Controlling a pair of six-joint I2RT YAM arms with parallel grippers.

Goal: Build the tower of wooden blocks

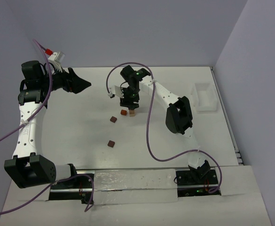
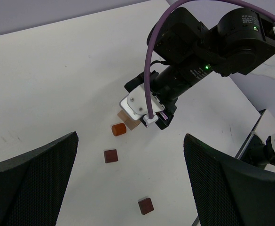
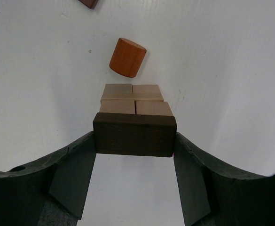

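Note:
My right gripper (image 1: 127,104) is shut on a dark brown block (image 3: 134,134), held by its two ends. In the right wrist view the gripper (image 3: 134,141) holds it directly over a low stack of tan blocks (image 3: 132,100); I cannot tell if they touch. The tan stack also shows in the top view (image 1: 132,112) and the left wrist view (image 2: 129,120). An orange-brown cylinder (image 3: 127,57) lies just beside the stack. Two dark reddish-brown cubes (image 1: 113,119) (image 1: 111,143) lie loose nearer the arms. My left gripper (image 1: 86,85) is open and empty, raised at the left.
A clear plastic box (image 1: 204,96) stands at the right edge of the white table (image 1: 175,150). The right arm's purple cable (image 1: 149,127) loops over the table. Walls close the back and right sides.

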